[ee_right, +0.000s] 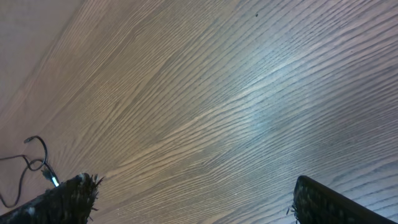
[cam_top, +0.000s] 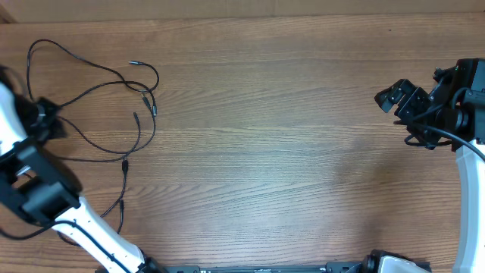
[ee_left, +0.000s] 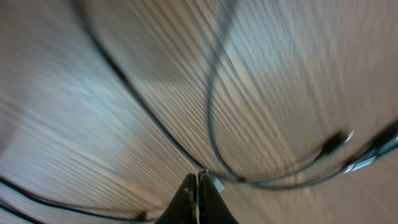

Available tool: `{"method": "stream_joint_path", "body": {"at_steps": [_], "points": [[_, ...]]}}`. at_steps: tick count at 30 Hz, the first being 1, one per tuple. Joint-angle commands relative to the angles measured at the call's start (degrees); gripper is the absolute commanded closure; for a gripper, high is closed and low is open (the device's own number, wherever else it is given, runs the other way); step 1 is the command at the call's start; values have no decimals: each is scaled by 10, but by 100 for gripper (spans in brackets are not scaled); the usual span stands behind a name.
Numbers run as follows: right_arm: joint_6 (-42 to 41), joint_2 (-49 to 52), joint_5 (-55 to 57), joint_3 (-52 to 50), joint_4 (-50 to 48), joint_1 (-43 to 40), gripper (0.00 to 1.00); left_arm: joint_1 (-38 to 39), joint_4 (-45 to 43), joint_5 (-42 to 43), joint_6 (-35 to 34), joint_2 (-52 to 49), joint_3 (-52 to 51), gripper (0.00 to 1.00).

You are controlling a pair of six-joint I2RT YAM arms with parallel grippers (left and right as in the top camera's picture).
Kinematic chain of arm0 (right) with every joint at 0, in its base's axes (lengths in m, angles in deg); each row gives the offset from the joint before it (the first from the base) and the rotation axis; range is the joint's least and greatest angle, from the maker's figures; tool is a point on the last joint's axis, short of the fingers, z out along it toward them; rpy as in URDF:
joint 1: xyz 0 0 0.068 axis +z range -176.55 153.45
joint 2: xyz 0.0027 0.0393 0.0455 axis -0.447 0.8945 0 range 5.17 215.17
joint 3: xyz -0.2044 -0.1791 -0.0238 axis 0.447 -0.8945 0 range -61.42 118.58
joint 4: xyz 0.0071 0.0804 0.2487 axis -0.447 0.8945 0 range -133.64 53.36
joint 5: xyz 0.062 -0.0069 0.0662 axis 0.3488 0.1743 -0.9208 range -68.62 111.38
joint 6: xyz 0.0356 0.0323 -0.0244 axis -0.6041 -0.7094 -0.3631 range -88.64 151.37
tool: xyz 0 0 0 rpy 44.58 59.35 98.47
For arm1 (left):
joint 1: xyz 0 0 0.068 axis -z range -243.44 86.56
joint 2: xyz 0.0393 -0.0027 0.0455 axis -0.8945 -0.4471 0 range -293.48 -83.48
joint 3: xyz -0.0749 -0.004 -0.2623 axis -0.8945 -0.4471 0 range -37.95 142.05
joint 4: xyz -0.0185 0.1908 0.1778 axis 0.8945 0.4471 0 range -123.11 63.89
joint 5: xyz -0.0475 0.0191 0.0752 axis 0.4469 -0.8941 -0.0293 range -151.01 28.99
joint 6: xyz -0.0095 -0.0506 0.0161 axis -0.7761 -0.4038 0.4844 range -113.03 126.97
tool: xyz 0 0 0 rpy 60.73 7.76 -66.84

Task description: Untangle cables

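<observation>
The cables (cam_top: 125,114) lie looped at the counter's (cam_top: 265,152) left; the left hand (ee_left: 198,186), clenched seemingly on one strand, should pull gently clear of crossings, the right hand (cam_top: 403,98) hanging released far off

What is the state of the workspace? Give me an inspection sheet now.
Surface: wood-grain table.
Job's things: thin black cables, loosely looped and crossing on the left side, plug tips showing.
Clutter: nothing seen.
Grippers: left gripper shut, apparently on one of the cables, though the view is blurred; right gripper open, well away from them.
Cables: thick black arm wire on the right arm.
Surroundings: pale strip beyond the table's far edge.
</observation>
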Motion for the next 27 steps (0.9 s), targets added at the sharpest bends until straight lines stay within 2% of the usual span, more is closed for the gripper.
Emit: {"method": "stream_joint_path", "body": {"at_steps": [1, 10, 16, 27], "points": [[-1, -6, 4, 17, -2, -1, 0, 52, 1, 11, 50, 2, -35, 96], [-1, -6, 4, 17, -2, -1, 0, 135, 30, -33, 31, 2, -42, 96], [-1, -6, 4, 17, -2, -1, 0, 183, 38, -99, 24, 2, -58, 96], [-1, -6, 4, 17, -2, -1, 0, 241, -31, -101, 19, 2, -214, 96]]}}
